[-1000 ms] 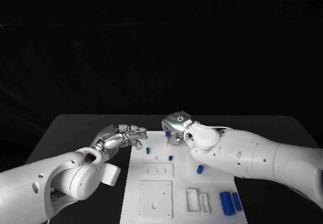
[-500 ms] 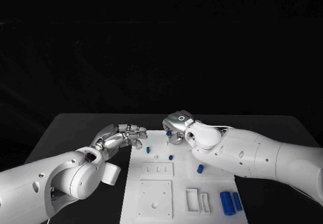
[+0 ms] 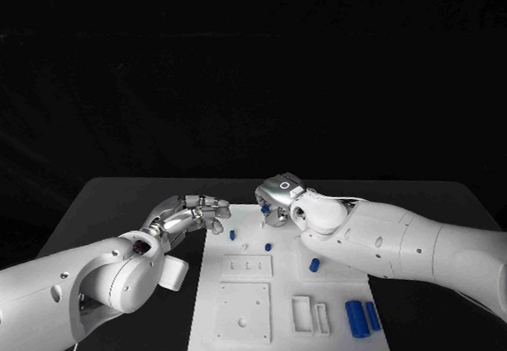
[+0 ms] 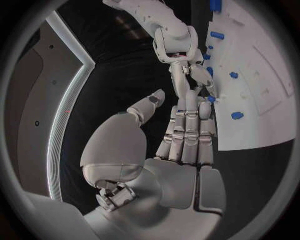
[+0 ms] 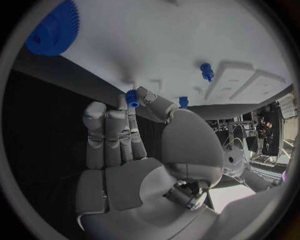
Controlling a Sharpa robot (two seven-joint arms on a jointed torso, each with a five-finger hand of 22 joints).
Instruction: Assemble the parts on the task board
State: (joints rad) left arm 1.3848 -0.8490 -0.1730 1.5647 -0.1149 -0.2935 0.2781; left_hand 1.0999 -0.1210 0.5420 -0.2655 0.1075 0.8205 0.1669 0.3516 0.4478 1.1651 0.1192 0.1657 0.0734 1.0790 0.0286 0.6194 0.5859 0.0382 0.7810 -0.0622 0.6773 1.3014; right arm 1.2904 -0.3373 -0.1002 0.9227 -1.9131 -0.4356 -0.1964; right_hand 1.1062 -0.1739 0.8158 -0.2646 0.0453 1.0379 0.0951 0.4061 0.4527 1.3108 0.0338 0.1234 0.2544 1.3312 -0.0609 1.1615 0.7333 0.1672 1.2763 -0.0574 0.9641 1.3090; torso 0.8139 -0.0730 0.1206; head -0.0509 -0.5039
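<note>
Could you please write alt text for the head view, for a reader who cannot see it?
Two white robot arms meet at the far end of a white task board on a black table. The right hand pinches a small blue part at the board's far edge, and the left hand is beside it. More blue parts lie on the board.

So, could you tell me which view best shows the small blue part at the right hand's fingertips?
The right wrist view: the blue part sits pinched at the right hand fingertips. The head view shows it only small; the left wrist view shows a blue speck.
</note>
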